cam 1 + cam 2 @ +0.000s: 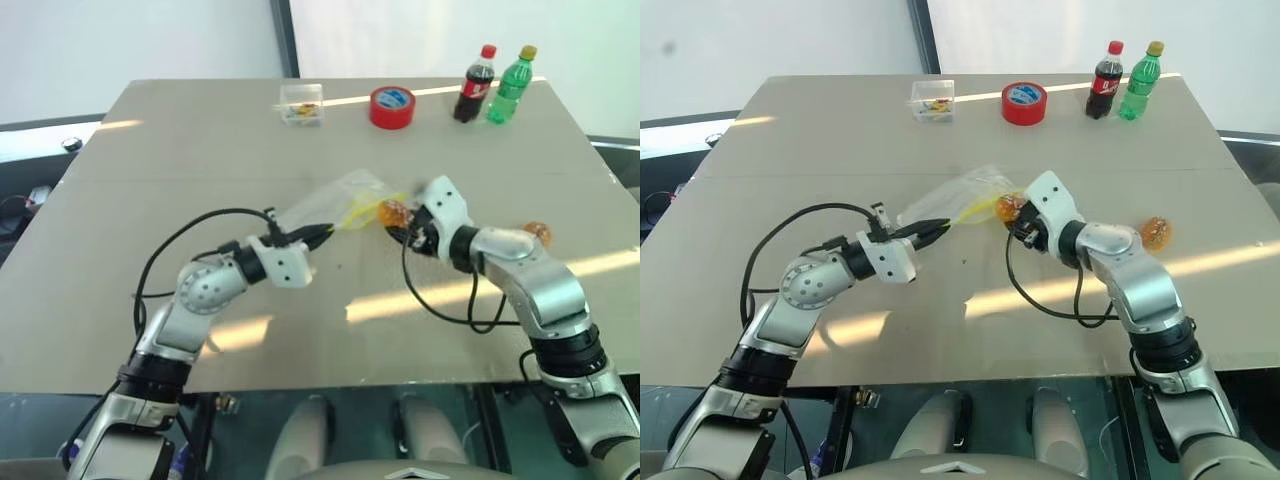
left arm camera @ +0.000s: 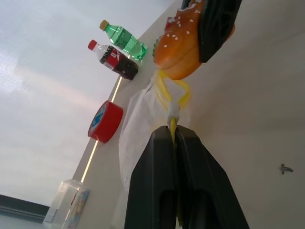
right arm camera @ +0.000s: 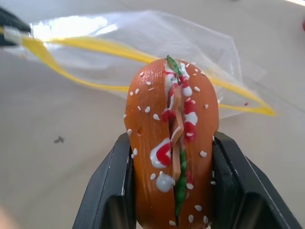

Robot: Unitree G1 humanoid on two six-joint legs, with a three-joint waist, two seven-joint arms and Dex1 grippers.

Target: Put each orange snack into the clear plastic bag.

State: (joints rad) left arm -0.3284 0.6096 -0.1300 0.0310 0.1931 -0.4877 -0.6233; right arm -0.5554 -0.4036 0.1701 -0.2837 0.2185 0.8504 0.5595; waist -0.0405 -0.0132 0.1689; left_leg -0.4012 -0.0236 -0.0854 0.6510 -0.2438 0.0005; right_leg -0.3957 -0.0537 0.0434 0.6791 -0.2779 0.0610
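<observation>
My left pincer (image 1: 322, 236) is pinched tight on the yellow strip of the one bag (image 1: 330, 203), held above the table (image 1: 150, 150). My right pincer (image 3: 172, 183) clamps one snack (image 3: 171, 143) at the bag's mouth. A second snack (image 1: 537, 232) lies farther right, making two.

A lab or test room: a plain beige table (image 1: 200, 140) against bare white walls (image 1: 130, 40), with a tape roll (image 1: 392, 107) and two soda bottles (image 1: 495, 85) at its far edge.
</observation>
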